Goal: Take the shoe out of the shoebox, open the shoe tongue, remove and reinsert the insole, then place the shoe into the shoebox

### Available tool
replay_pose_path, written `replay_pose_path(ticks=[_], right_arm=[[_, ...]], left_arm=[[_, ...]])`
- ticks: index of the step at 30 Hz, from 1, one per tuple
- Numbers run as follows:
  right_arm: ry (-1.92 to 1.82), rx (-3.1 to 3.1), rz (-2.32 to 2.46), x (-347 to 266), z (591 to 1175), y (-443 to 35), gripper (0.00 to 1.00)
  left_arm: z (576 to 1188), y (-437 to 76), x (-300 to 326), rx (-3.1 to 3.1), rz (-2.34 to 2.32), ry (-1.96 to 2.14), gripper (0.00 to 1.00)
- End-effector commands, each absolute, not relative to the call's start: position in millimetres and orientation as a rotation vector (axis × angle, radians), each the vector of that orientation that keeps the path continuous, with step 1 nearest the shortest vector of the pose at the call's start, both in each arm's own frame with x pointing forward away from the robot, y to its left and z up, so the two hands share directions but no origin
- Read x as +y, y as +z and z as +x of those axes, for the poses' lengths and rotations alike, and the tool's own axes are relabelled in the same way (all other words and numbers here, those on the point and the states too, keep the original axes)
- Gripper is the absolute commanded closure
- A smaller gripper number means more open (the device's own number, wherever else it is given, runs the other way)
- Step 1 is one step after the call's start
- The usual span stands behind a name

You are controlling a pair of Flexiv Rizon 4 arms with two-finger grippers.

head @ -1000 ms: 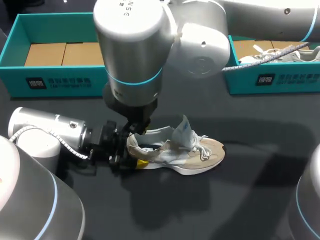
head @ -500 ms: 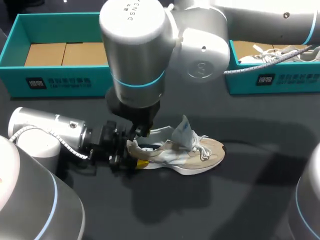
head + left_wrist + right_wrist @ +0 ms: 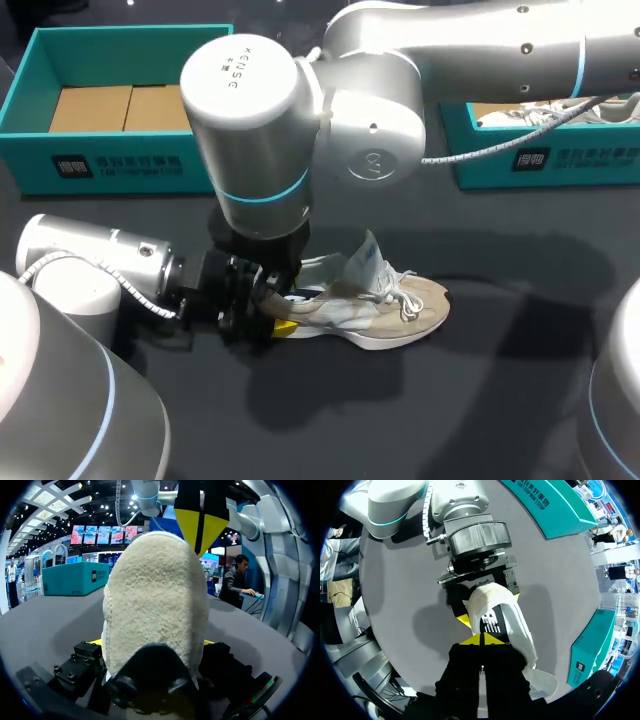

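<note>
A beige and white shoe (image 3: 400, 305) lies on its sole on the dark table, tongue (image 3: 367, 262) lifted, toe pointing right. My left gripper (image 3: 272, 314) comes in low from the left and clasps the heel from both sides. In the left wrist view the fuzzy heel (image 3: 155, 605) fills the space between its fingers. My right gripper (image 3: 482, 639) hangs straight above the heel opening, shut, its tips just over the black insole (image 3: 492, 625). Whether they touch the insole I cannot tell. It also shows above the heel collar as the right gripper (image 3: 201, 525).
A teal shoebox (image 3: 40, 120) lined with cardboard stands at the back left. A second teal box (image 3: 480, 170) at the back right holds another shoe (image 3: 560, 108). My right arm's big wrist (image 3: 250, 120) hides the table behind the heel.
My right arm has shifted a little left and down over the heel, its gripper staying shut. The shoe and my left arm have not moved.
</note>
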State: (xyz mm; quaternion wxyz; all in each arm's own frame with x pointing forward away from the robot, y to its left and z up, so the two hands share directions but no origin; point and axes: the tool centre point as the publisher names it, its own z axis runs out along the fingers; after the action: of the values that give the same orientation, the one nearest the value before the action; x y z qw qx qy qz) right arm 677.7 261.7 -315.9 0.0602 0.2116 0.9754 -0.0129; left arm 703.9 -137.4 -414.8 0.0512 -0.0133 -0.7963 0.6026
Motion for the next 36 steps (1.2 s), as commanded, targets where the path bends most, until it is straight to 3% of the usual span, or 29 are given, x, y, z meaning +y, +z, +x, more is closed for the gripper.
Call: replay_pose_path(ticks=[1,36], right_arm=[[-0.037,2.959,0.652,259.1,683.2,-334.0,1.0],[0.033,3.017,0.558,219.5,708.7,-379.6,1.0]], left_arm=[[703.8,-416.6,-136.6,-2.423,-0.041,1.834,1.0],[703.8,-416.6,-136.6,-2.423,-0.041,1.834,1.0]])
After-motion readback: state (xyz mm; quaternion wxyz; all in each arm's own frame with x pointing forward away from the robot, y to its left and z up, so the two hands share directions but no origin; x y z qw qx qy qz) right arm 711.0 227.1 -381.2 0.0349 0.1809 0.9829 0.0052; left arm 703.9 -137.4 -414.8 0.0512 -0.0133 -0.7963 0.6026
